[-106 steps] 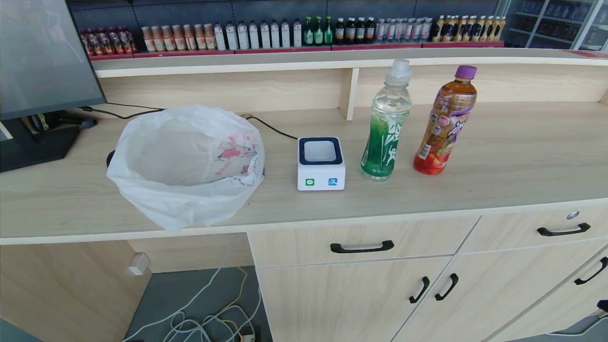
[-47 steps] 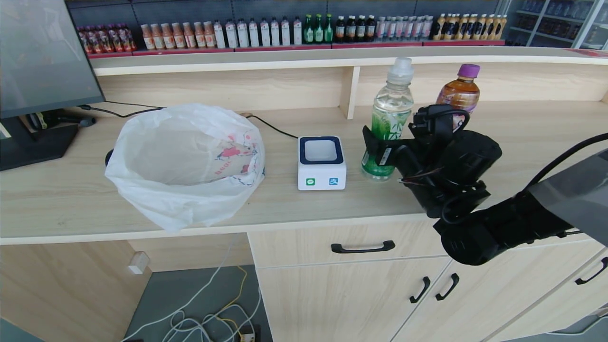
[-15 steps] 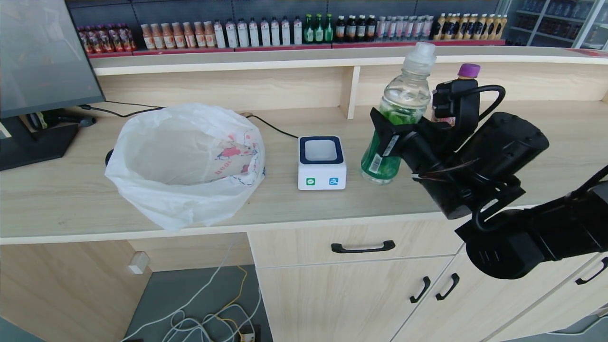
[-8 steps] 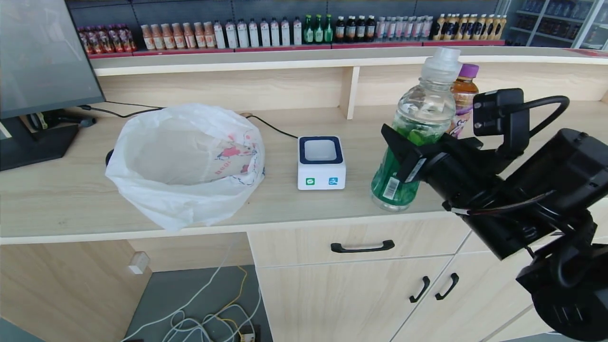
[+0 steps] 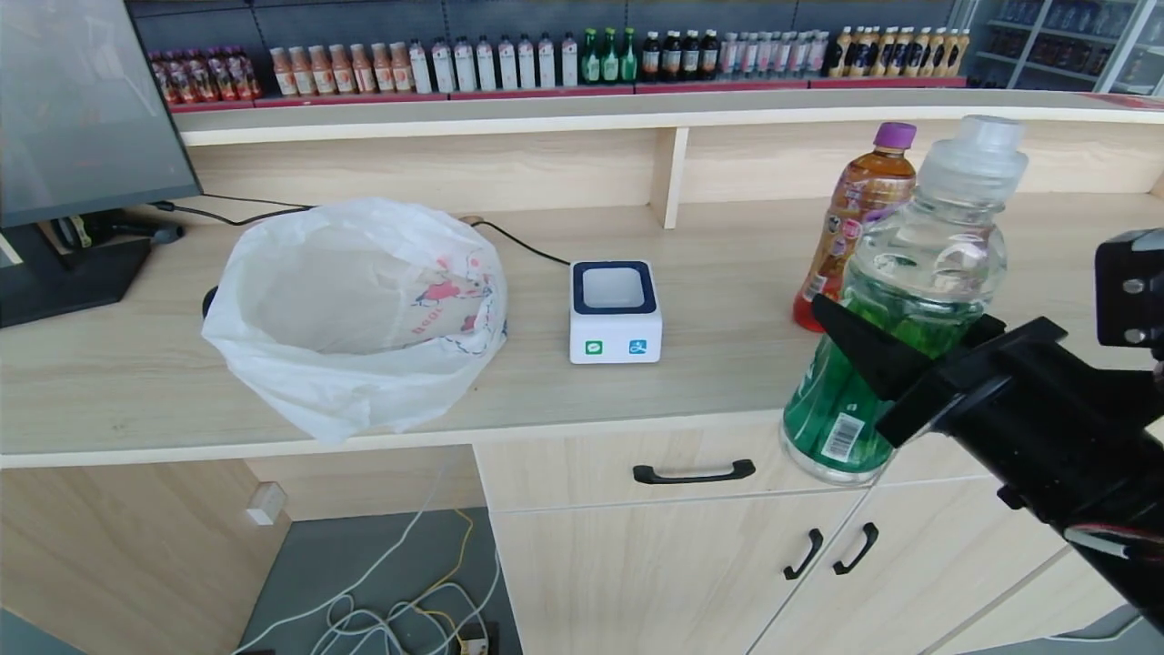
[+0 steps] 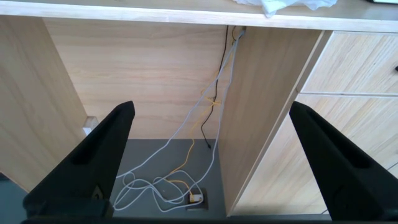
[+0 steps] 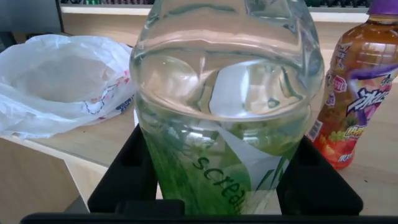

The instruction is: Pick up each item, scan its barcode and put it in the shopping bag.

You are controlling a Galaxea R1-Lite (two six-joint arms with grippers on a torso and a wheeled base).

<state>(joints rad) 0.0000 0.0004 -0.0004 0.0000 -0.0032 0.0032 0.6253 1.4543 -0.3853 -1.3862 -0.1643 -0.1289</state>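
Item under handling: the green bottle (image 5: 896,300), at the right of the frame, upright with a slight lean, its base hanging in front of the drawer fronts and not resting on the counter (image 5: 136,382). It is clear plastic, full of liquid, with a green sleeve over the lower half and a pale sports cap. I judge it moderately heavy for its size, with smooth walls that give a little when squeezed, so it could slip if held loosely. The best hold is around the middle, at the top of the sleeve, which is where it is held now. The barcode (image 5: 843,438) sits low on the sleeve, below the hold and unobstructed.

Right gripper (image 5: 896,368): it enters from the lower right corner, the arm angled up and to the left. Its fingers are clamped on the bottle from both sides, as the wrist camera confirms (image 7: 221,180).

Left gripper (image 6: 211,162): it hangs low in front of the open space under the counter, fingers spread wide, nothing between them.

Scanner (image 5: 615,312): centre of frame, window facing up, well apart from the held bottle. Shopping bag (image 5: 359,314): left of centre, mouth open. Tea bottle (image 5: 855,227): standing on the counter behind the held bottle, not yet handled.

Assessment: the scan is not yet done
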